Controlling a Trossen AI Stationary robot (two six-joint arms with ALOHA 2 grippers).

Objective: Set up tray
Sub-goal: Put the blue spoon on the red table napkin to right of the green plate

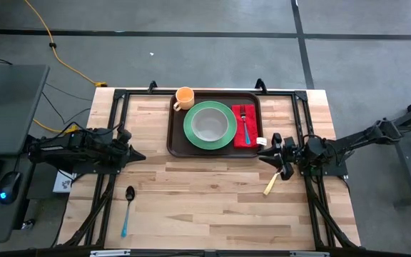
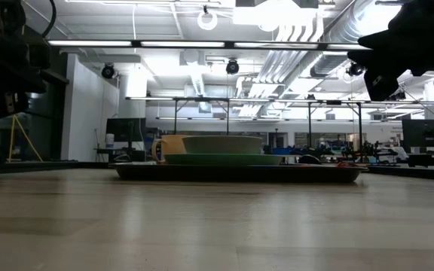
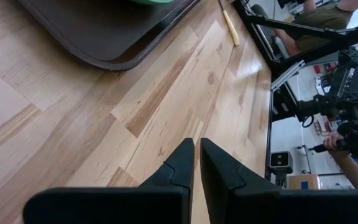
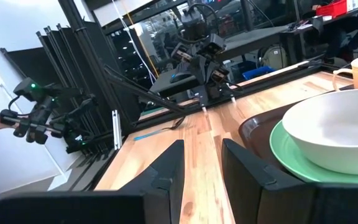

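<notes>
Pale wood worktop [image 1: 212, 193], grey floor around. Dark brown tray [image 1: 179, 145] at upper centre of the high view, carrying green plate [image 1: 191, 134] with white bowl [image 1: 210, 123], red napkin [image 1: 239, 135] with blue-handled fork [image 1: 245, 127] on its right side, orange cup [image 1: 184, 97] at its upper left corner. Left tool [image 1: 140, 155] at left centre, off the tray, fingers nearly together, empty. Right tool [image 1: 265, 158] just beyond the tray's lower right corner, fingers narrowly parted, empty. Blue-handled spoon [image 1: 127, 211] at lower left. Pale stick-like utensil [image 1: 270, 185] below the right tool.
</notes>
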